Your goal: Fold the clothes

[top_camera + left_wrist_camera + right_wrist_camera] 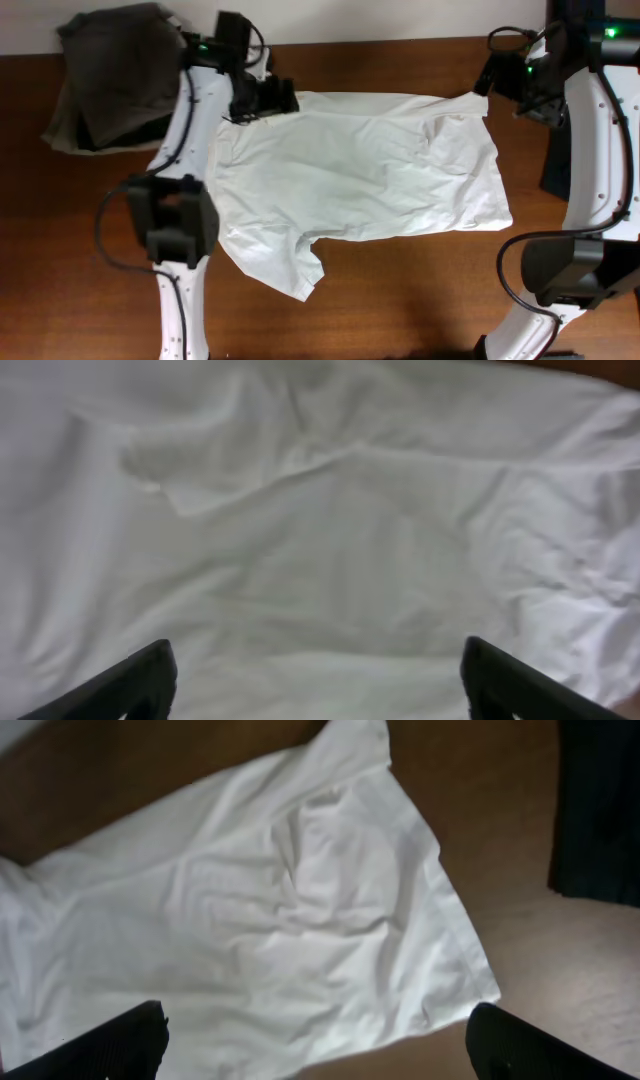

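Note:
The clothes are one white T-shirt [360,170] spread flat across the brown table, with one sleeve [285,265] sticking out toward the front left. My left gripper [274,98] hovers at the shirt's far left corner. In the left wrist view the shirt [330,530] fills the frame and the left gripper [318,678] is open, its two dark fingers [140,682] wide apart with only cloth below. My right gripper [490,76] hangs over the far right corner. The right gripper [318,1042] is open above the shirt's hem [300,920], holding nothing.
A heap of grey and beige garments [115,75] lies at the far left corner of the table. A dark navy garment [553,165] sits at the right edge and also shows in the right wrist view as dark fabric [600,810]. Bare wood [400,290] lies in front of the shirt.

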You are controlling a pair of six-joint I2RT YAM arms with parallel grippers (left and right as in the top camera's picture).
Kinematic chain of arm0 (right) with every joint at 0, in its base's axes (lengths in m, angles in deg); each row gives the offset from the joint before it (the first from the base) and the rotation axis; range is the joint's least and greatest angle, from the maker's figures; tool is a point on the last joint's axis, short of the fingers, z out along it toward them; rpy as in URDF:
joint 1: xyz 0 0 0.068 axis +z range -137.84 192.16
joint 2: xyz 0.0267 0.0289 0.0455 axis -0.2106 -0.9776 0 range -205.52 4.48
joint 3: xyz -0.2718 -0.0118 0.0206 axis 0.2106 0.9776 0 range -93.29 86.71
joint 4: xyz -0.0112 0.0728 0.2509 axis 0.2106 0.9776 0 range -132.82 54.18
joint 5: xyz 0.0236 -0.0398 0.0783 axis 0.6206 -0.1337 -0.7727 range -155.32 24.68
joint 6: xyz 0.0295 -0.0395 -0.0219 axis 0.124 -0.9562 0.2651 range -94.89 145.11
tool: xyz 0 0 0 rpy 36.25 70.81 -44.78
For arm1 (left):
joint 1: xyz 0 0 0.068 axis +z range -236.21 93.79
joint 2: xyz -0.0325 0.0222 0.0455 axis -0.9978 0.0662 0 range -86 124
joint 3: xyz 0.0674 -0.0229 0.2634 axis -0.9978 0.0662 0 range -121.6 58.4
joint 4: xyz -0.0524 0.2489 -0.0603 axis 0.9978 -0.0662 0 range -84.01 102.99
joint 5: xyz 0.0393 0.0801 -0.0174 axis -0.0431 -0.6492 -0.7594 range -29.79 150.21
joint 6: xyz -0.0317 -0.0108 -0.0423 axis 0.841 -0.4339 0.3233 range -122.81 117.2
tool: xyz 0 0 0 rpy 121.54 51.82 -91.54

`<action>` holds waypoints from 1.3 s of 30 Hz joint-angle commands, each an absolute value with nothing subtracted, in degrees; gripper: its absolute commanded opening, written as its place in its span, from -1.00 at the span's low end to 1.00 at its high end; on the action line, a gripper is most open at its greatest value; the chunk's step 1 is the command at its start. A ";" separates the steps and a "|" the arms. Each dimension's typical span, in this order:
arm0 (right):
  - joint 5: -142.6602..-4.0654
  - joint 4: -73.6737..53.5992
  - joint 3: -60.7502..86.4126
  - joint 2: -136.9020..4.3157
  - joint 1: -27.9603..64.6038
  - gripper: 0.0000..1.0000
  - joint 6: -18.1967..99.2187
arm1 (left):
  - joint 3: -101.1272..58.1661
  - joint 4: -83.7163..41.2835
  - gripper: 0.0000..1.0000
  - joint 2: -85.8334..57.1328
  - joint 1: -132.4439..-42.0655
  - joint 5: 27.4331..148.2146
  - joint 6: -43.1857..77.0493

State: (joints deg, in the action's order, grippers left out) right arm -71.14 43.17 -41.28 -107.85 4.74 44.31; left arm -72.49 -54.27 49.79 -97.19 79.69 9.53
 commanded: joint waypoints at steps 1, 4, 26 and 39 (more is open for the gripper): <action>-72.22 44.27 -41.76 -107.42 4.67 0.97 41.28 | -72.74 -52.18 0.61 55.03 -97.08 78.86 15.76; -72.19 44.66 -41.76 -107.42 4.67 0.97 40.25 | -72.74 -50.52 0.58 57.26 -97.08 78.84 16.96; -72.22 44.88 -40.42 -107.42 4.69 0.97 39.02 | -72.74 -41.73 0.50 63.19 -97.01 79.45 24.18; -72.19 45.18 -40.42 -107.42 4.67 0.97 39.00 | -72.74 -36.48 0.24 63.21 -97.04 79.21 24.16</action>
State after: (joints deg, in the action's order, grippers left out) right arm -71.71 45.05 -40.77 -107.85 4.74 39.64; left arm -72.65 -37.53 61.59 -97.12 79.47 24.02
